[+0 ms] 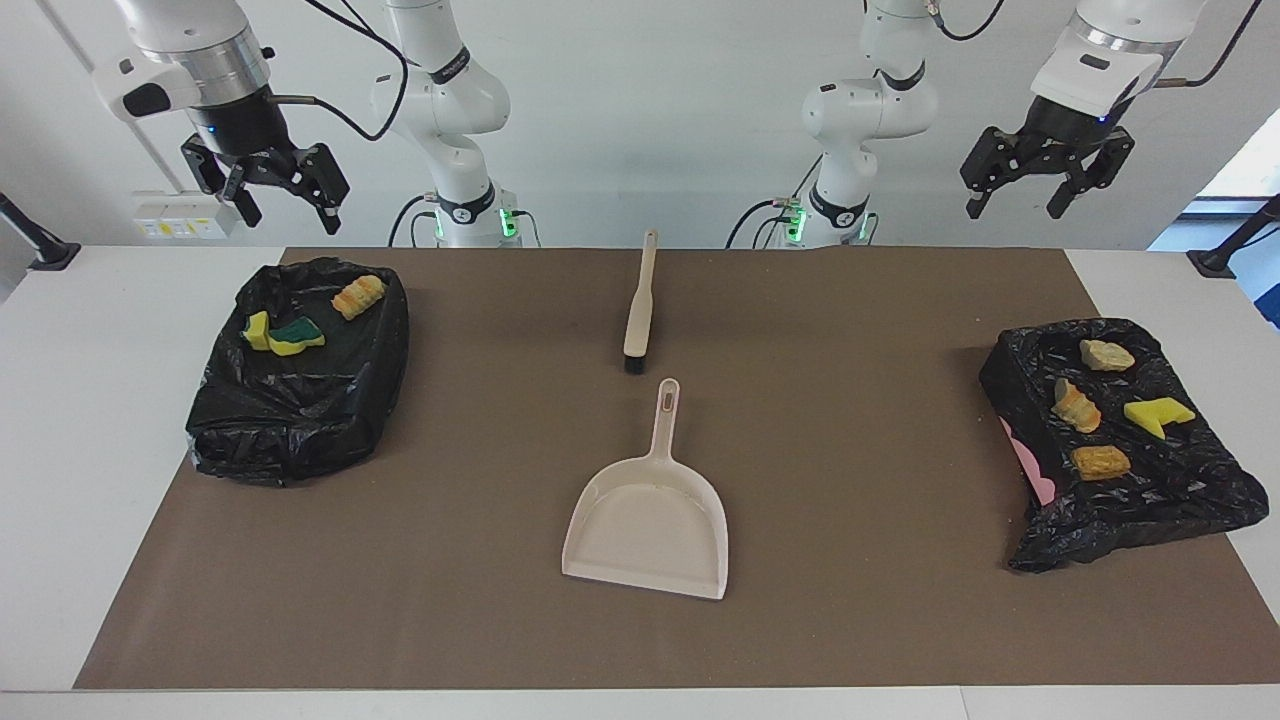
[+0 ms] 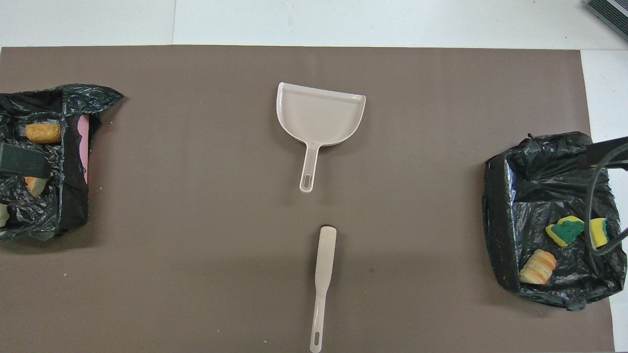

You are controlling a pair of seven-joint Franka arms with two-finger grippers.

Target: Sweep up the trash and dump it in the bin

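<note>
Brown tabletop mat (image 1: 850,600) swept bare; trash (image 1: 1090,410) sits in both bins. Left claw (image 1: 1045,180) and right claw (image 1: 270,190) hang open, empty. I'd park them gently.

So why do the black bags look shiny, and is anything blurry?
Facing view: the bag at the right arm's end and the bag at the left arm's end catch light on their crinkles. Overhead view: a blurred dark pincer part and cable cross the bags; the dustpan casts a soft shadow.
</note>
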